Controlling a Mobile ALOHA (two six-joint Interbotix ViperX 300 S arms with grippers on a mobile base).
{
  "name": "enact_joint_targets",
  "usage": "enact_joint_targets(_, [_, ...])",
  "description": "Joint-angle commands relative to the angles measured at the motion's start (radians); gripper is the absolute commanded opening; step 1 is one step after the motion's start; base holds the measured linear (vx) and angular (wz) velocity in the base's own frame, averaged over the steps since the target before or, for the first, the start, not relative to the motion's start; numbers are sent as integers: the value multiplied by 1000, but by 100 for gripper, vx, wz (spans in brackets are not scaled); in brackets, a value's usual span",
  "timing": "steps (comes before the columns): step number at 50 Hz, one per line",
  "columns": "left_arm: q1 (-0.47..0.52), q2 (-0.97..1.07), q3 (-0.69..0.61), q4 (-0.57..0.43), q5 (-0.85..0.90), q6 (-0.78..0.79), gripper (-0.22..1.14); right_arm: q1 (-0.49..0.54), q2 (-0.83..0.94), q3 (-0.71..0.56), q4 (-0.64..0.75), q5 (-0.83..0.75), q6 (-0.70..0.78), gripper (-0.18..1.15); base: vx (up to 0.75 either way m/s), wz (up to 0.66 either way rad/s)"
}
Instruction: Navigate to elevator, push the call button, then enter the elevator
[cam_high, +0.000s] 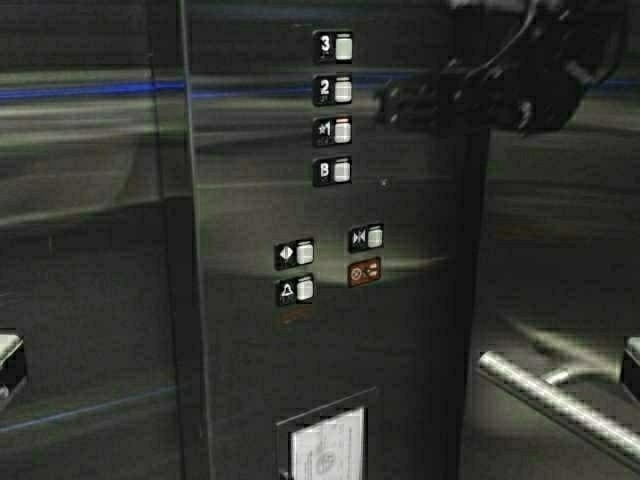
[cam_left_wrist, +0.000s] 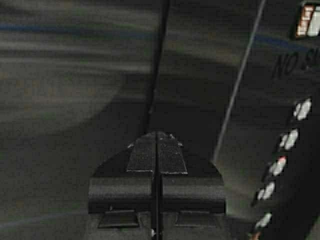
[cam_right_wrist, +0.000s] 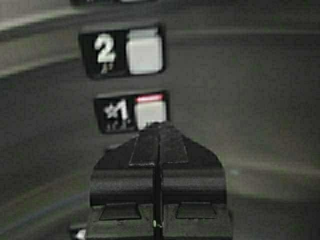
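elevator (cam_high: 420, 330) cabin wall brushed steel, tubular handrail (cam_high: 560, 400); right tool (cam_right_wrist: 157, 127) clenched before floor-1 button (cam_right_wrist: 150, 111); left tool (cam_left_wrist: 157, 137) clenched.

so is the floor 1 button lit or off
Lit: the floor 1 button shows a red bar along its top edge; floor 2 button shows none.

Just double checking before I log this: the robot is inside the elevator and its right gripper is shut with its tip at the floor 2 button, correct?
Not quite. The right gripper is shut, but its tip is at the floor 1 button, which shows a red strip along its top. The floor 2 button sits above it, untouched. The right wrist view shows this. The rest stands: the robot faces the elevator's steel button panel.
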Motion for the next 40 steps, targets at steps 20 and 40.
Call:
enact_joint_targets(20, [0, 8, -18, -2, 6, -17, 3, 2, -247, 74, 74, 189, 9, 6, -8, 8])
enact_joint_targets(40, [0, 43, -26, -2, 18, 35, 3, 3, -321, 66, 77, 291, 222, 6, -11, 25])
